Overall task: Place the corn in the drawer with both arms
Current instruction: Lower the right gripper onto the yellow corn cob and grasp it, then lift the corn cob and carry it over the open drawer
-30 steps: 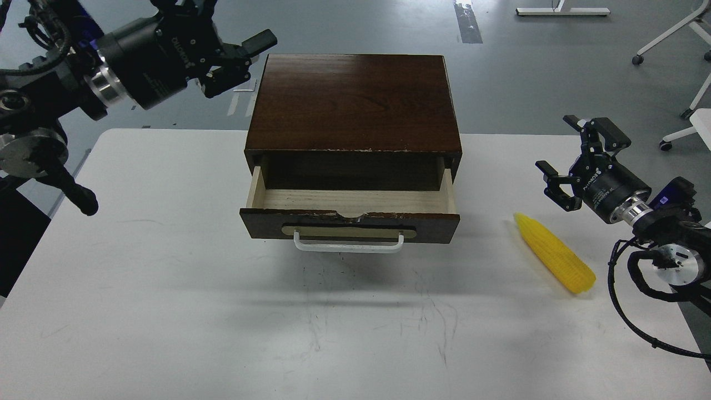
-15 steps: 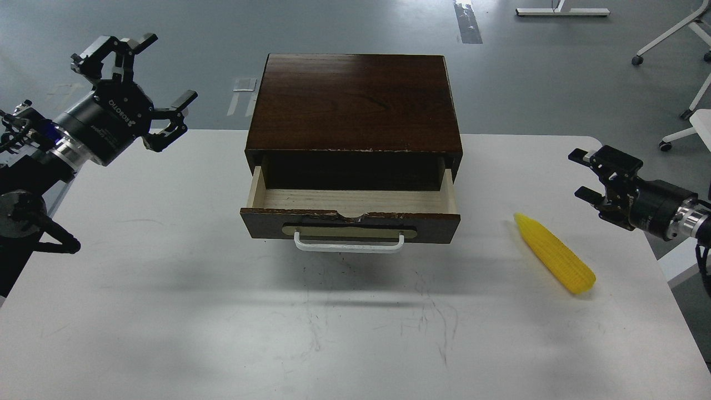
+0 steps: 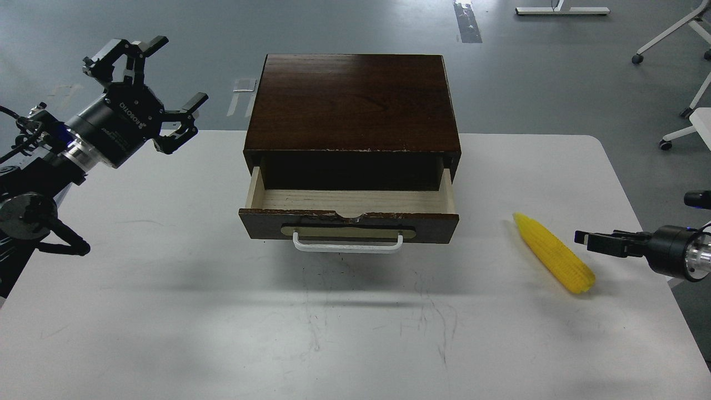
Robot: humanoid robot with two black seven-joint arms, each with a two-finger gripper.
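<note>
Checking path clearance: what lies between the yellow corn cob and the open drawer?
Only bare white table separates the yellow plastic corn cob from the dark wooden drawer, in the head view.

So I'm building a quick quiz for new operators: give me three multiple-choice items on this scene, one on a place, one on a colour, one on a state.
1. Where does the corn lie?
A. inside the drawer
B. on the table, right of the drawer
C. on top of the cabinet

2. What colour is the drawer's handle?
A. white
B. red
C. black

3. How is the drawer?
A. shut
C. pulled open, nothing seen inside
B. taken out

Key: 1 B, the corn rests on the white table near the right hand. 2 A, a white bar on a brass plate. 3 C, its pale bare floor shows.
</note>
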